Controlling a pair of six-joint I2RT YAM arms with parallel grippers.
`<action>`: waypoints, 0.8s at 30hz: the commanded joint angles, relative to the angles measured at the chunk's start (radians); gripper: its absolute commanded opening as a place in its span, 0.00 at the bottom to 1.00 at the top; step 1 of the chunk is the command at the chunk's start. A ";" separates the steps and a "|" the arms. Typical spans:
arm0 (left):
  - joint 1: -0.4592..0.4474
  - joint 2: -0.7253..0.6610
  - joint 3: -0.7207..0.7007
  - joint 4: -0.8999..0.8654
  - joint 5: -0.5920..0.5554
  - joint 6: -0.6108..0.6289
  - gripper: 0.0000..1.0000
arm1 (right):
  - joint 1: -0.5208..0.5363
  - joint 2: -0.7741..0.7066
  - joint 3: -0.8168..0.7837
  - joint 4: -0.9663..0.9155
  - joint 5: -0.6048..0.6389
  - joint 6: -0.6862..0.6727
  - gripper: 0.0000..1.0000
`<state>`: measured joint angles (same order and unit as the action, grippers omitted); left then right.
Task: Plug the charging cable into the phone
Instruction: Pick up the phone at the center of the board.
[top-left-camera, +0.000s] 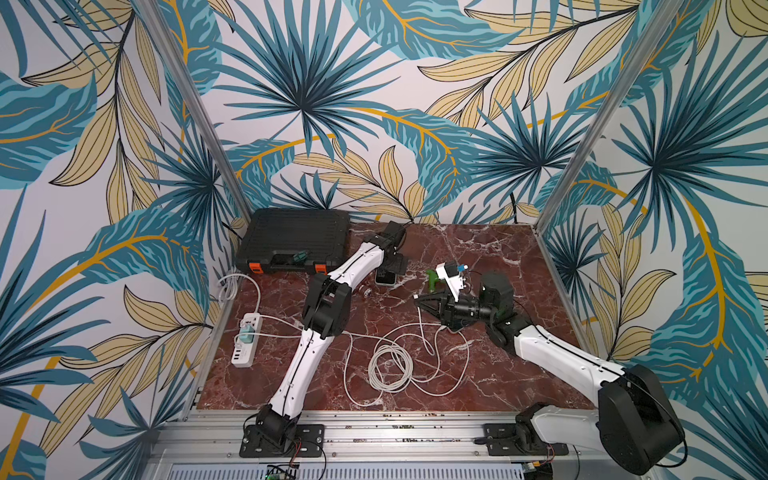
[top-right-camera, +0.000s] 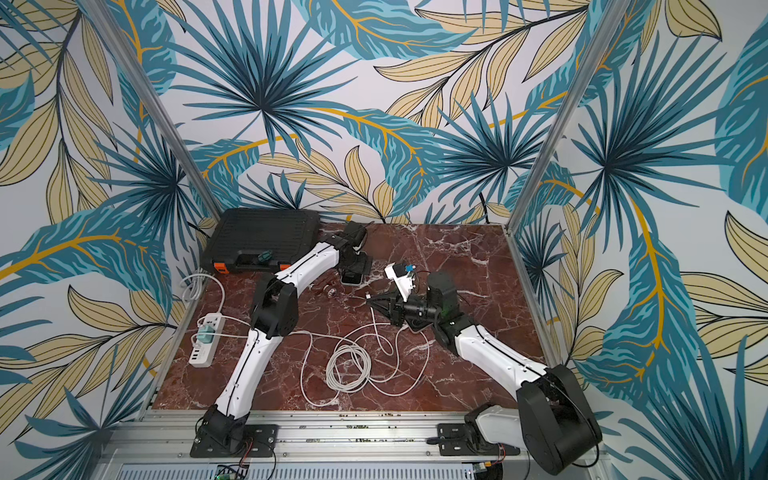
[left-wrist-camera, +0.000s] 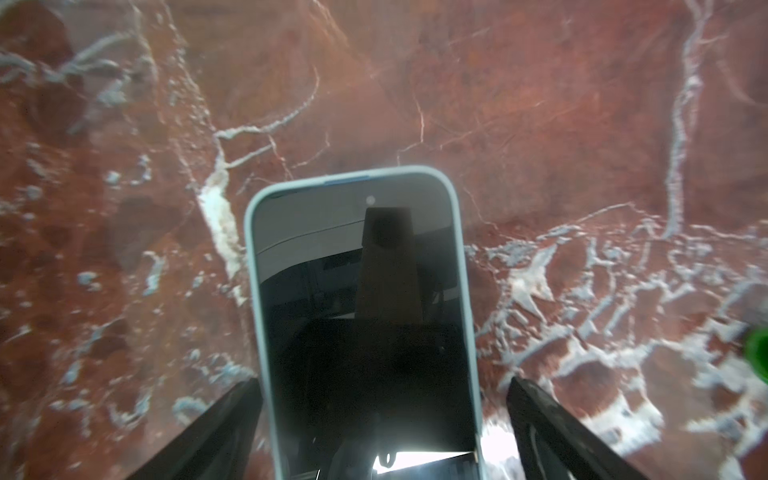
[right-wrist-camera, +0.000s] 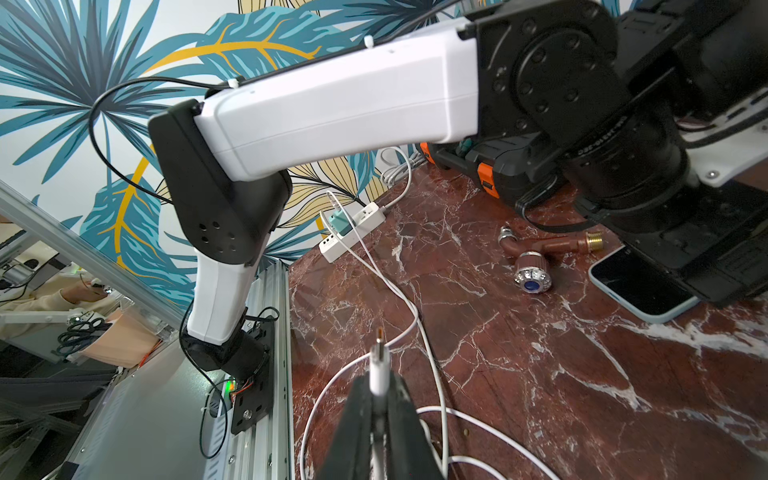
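The right gripper (right-wrist-camera: 379, 388) is closed on the white plug (right-wrist-camera: 379, 361) of the charging cable (top-left-camera: 390, 365), and the metal tip sticks out past its fingertips. The phone (right-wrist-camera: 636, 286) lies near it on the red marble table (top-left-camera: 498, 257), apart from the plug. The left gripper (left-wrist-camera: 383, 380) stands wide open over the phone, one finger on each side, without clamping it. The phone lies flat with the screen up, dark and reflecting, in a pale blue case. The rest of the cable lies in loose loops on the table and runs toward a white power strip (top-left-camera: 246, 340).
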<state>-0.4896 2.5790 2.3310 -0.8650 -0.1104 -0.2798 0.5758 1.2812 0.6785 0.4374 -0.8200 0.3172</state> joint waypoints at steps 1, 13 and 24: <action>-0.003 0.028 0.034 -0.031 0.019 -0.011 0.99 | -0.003 0.001 0.010 -0.011 -0.015 -0.020 0.00; -0.003 0.071 0.041 -0.105 -0.031 -0.080 0.86 | -0.003 0.003 0.026 -0.033 -0.014 -0.030 0.00; -0.004 0.044 0.043 -0.105 -0.026 -0.054 0.40 | -0.004 0.006 0.024 -0.035 -0.014 -0.031 0.00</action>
<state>-0.4904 2.6171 2.4100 -0.9306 -0.1448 -0.3428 0.5755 1.2812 0.6914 0.4114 -0.8200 0.2985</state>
